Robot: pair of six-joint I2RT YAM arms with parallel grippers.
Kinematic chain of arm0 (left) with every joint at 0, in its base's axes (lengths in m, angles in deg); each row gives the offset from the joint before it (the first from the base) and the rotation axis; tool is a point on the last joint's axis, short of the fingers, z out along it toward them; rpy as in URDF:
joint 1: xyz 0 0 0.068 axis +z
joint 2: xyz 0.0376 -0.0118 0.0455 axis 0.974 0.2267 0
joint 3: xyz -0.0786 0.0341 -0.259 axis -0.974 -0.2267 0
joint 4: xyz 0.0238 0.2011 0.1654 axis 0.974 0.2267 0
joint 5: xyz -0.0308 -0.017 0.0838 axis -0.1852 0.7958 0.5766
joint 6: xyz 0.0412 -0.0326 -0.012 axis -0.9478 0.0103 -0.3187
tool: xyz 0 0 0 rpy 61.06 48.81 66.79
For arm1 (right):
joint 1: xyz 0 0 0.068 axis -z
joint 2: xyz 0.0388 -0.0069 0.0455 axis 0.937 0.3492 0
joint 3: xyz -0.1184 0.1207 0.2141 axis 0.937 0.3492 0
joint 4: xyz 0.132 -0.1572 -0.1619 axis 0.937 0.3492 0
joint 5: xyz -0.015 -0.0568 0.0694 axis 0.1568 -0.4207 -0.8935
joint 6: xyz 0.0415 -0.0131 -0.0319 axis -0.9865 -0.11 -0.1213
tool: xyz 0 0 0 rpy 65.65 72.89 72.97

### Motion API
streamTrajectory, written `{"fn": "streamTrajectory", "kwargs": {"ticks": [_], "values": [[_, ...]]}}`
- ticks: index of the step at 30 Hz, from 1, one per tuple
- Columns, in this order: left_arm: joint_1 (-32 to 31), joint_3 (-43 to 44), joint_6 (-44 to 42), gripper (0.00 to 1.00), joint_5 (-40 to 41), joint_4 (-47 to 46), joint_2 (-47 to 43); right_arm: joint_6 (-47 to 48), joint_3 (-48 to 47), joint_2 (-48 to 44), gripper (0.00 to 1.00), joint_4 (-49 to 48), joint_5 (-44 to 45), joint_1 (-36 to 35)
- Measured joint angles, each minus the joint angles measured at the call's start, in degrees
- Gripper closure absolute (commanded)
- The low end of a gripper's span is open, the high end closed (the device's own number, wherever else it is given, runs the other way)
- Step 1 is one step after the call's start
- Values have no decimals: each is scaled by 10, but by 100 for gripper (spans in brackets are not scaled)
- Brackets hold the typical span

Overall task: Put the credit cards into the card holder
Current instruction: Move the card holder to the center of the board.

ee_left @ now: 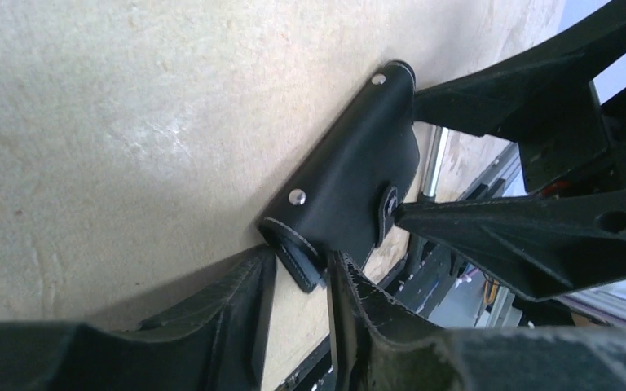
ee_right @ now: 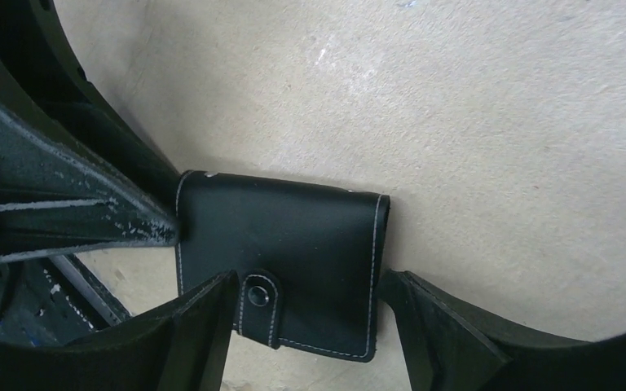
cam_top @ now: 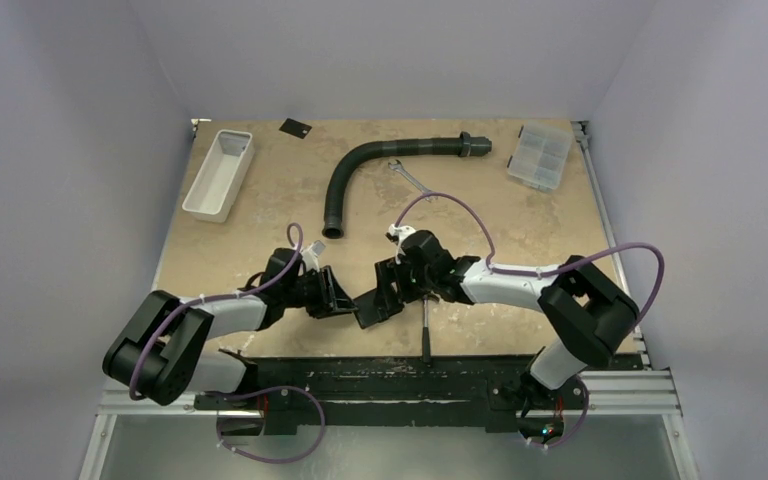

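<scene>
Presently: black stitched folding card holder (ee_right: 293,244), snapped shut, on tan bench (ee_right: 497,122); likely light, supple, slick, so grip by edges. Left tool (ee_left: 301,259) meets one corner; right tool (ee_right: 308,283) straddles it, wide.

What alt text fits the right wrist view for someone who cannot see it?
A closed black card holder, snap strap fastened, lies on a beige table between the spread fingers of the right gripper. The left gripper meets the holder's left edge, fingertips slightly apart.
</scene>
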Motion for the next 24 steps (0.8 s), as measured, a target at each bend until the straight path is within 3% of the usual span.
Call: {"fn": "streamTrajectory", "kwargs": {"ticks": [4, 9, 13, 17, 21, 24], "values": [[0, 0, 8, 88, 9, -14, 21, 3, -10, 24, 26, -14, -21, 1], [2, 5, 23, 91, 3, -37, 42, 16, -23, 27, 22, 8, -13, 1], [13, 17, 23, 69, 1, -40, 58, 49, -62, 27, 14, 60, 63, -31], [59, 35, 12, 55, 9, -26, 52, 73, -116, 27, 12, 111, 174, -103], [103, 56, -28, 45, 38, 72, -28, 75, -144, 27, 10, 144, 250, -160], [114, 98, -68, 44, 68, 177, -113, 75, -148, 27, 10, 162, 271, -189]]}}
